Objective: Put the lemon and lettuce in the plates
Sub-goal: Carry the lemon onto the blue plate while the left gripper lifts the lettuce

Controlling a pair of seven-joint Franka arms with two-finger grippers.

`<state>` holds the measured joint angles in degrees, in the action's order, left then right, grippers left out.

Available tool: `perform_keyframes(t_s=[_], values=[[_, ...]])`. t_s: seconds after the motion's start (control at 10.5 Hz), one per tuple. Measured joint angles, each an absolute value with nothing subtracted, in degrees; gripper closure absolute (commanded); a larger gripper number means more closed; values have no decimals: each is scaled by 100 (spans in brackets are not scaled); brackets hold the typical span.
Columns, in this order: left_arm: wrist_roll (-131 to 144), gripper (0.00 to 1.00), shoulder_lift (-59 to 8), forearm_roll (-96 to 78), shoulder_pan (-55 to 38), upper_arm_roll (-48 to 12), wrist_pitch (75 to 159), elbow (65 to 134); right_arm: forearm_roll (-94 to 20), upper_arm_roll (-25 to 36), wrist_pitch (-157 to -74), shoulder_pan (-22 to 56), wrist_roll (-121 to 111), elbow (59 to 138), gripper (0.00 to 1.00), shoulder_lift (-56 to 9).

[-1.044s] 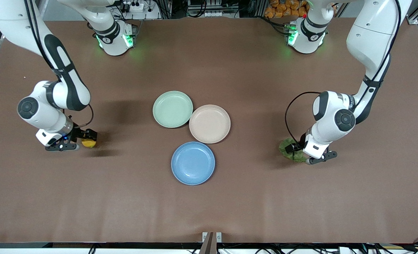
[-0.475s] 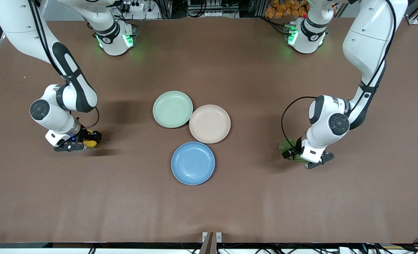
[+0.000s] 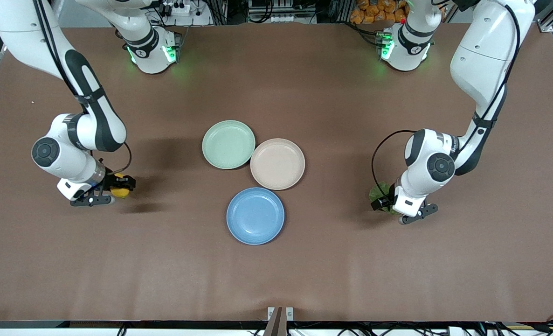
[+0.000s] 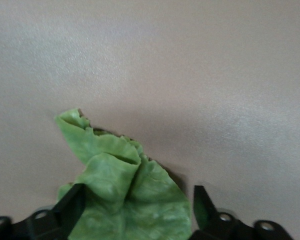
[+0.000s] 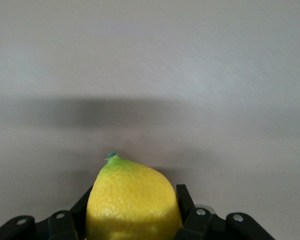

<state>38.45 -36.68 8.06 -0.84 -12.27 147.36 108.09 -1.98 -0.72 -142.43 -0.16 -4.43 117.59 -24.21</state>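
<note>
The lemon (image 3: 120,192) is yellow with a green tip and sits between the fingers of my right gripper (image 3: 117,190), low over the table toward the right arm's end. In the right wrist view both fingers press its sides (image 5: 132,200). The lettuce (image 3: 378,190) lies on the table toward the left arm's end, mostly hidden under my left gripper (image 3: 383,201). In the left wrist view the crumpled leaf (image 4: 125,190) lies between wide-open fingers (image 4: 72,205). The light blue plate (image 3: 255,216) and the beige-pink plate (image 3: 277,164) stand empty in the middle.
A mint green plate (image 3: 228,144), also empty, touches the beige-pink plate on the side toward the robots' bases. The brown table (image 3: 276,280) stretches bare between each gripper and the plates.
My left wrist has come down over the lettuce and hides more of it. My right wrist has shifted slightly, with the lemon staying between its fingers.
</note>
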Motion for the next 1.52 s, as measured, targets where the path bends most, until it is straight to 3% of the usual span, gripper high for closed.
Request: perform_keyframes(t_s=[0.47, 0.95, 1.52], values=[[3845, 100, -3613, 887, -37, -1189, 14616, 10792, -213, -848, -14205, 673, 1304, 11044, 99, -2532], [3827, 100, -3363, 896, 160, -1191, 14450, 10646, -211, -938, -14374, 1742, 2856, 9507, 95, -3754], [3813, 100, -2948, 916, 167, -1591, 14139, 10602, -211, -965, -16155, 2021, 3099, 9042, 95, -4615]])
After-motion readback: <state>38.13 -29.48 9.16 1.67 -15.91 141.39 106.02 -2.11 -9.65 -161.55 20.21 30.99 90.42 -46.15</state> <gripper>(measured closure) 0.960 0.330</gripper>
